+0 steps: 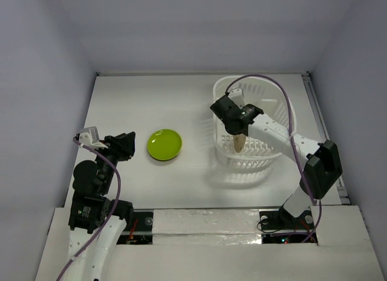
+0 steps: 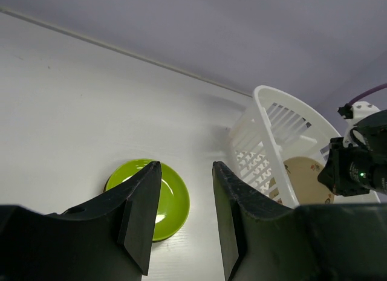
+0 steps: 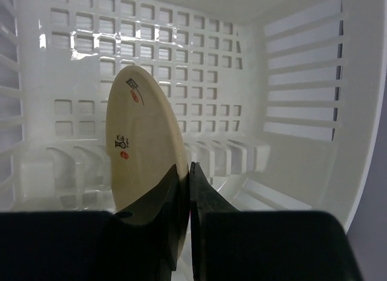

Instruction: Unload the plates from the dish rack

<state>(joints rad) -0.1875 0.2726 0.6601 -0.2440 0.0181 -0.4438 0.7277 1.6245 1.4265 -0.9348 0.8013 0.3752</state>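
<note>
The white lattice dish rack [image 1: 272, 96] stands at the right of the table. My right gripper [image 1: 236, 131] reaches down into it and is shut on the rim of a cream plate [image 3: 140, 148] that stands on edge. The cream plate also shows in the top view [image 1: 240, 142] and in the left wrist view [image 2: 305, 179]. A lime green plate [image 1: 164, 144] lies flat on the table left of the rack, and shows in the left wrist view [image 2: 172, 199]. My left gripper [image 1: 128, 145] is open and empty, just left of the green plate. No other plates are in view.
White walls enclose the table on three sides. The rack's slotted divider ribs [image 3: 236, 154] line its floor behind the plate. A purple cable [image 1: 284, 93] arcs over the rack from the right arm.
</note>
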